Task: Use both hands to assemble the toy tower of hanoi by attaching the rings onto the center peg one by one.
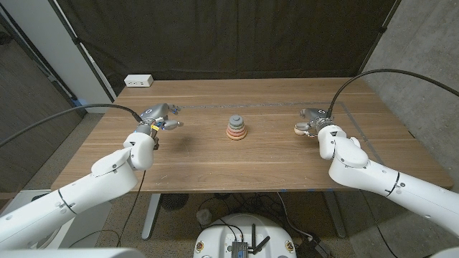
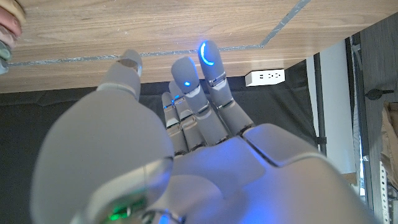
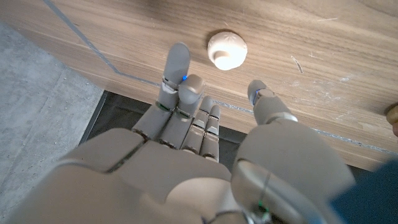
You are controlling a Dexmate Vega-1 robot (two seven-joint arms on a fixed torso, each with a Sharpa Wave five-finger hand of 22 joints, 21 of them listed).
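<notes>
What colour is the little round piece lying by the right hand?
Cream-white piece, clearest in the right wrist view.

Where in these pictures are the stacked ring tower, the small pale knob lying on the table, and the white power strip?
ring tower [image 1: 235,129], head view, on its middle rings
pale knob [image 3: 227,50], right wrist view, on its rounded top
power strip [image 1: 138,81], head view, on its top face

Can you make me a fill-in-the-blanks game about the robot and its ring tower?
1. The toy tower stands in the ___ of the table.
2. The top piece on the tower is ___ in colour.
3. The hand nearest the loose cream piece is the robot's ___ one.

Missing words: middle; grey; right
</notes>
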